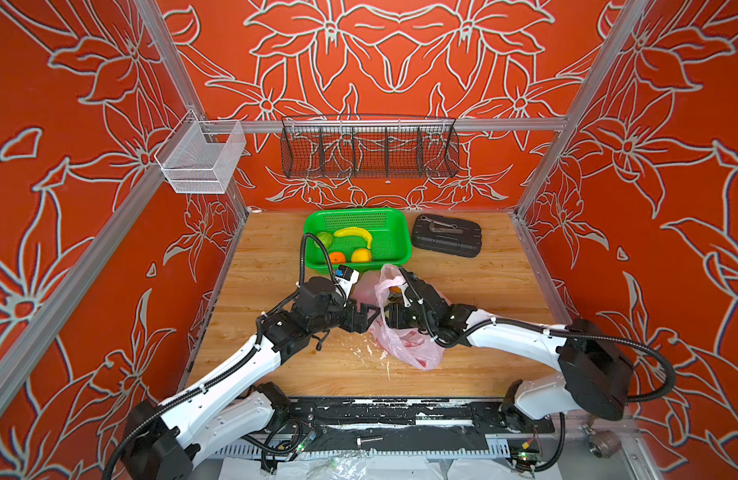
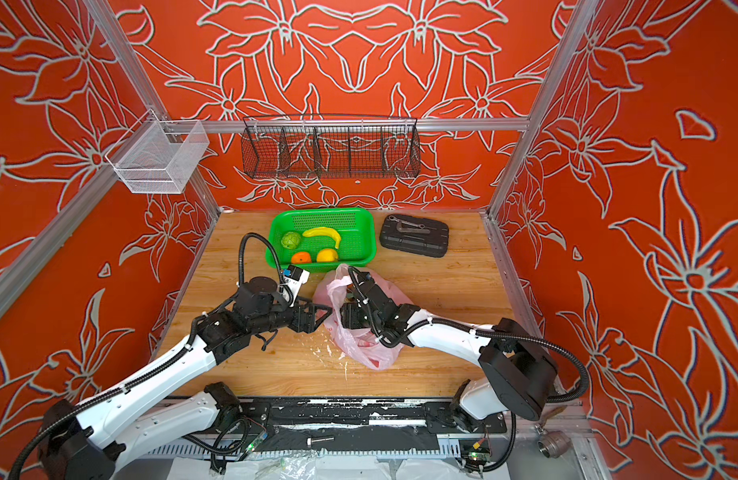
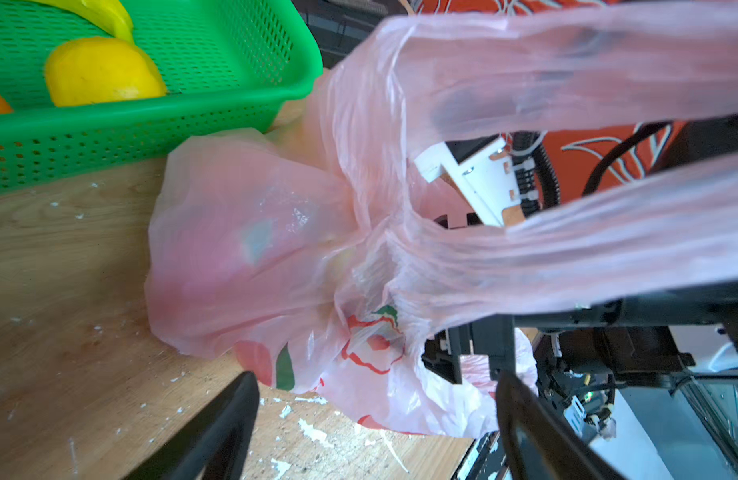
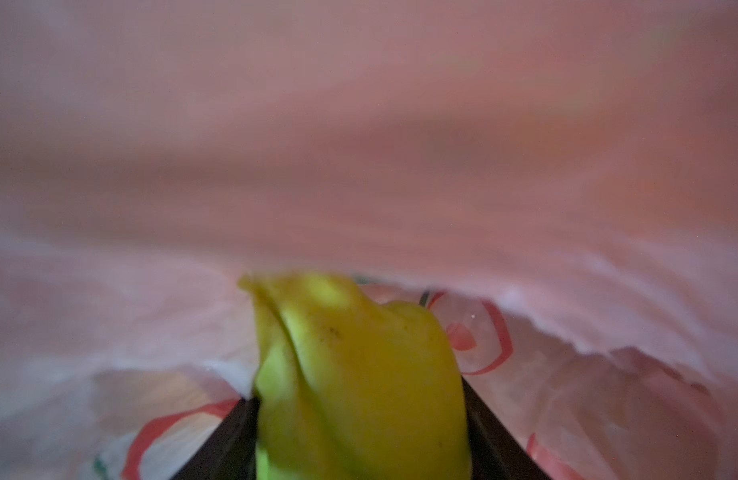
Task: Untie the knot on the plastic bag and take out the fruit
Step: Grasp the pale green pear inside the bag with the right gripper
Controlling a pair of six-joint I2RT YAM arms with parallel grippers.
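Right wrist view: the right gripper [image 4: 359, 395] is inside the plastic bag [image 4: 359, 145]. Its two dark fingers [image 4: 230, 440] are closed around a yellow-green fruit [image 4: 359, 353], and pink film fills all the space around it.

In both top views the bag [image 1: 404, 345] lies near the middle of the wooden table [image 1: 483, 332]. The right arm reaches into its mouth from 3 o'clock. The left gripper [image 1: 365, 318] stands at 9 o'clock of the bag, just beside it. In the left wrist view its fingers [image 3: 234, 415] are wide apart with nothing between them, and a handle ear [image 3: 566, 83] of the bag makes a loose loop in front.

At 12 o'clock of the table the green basket [image 1: 404, 241] holds a green fruit [image 1: 324, 240], an orange [image 1: 337, 258], a yellow round fruit [image 1: 361, 254] and a banana [image 1: 354, 233]. A black case [image 1: 446, 241] lies at 1 o'clock.
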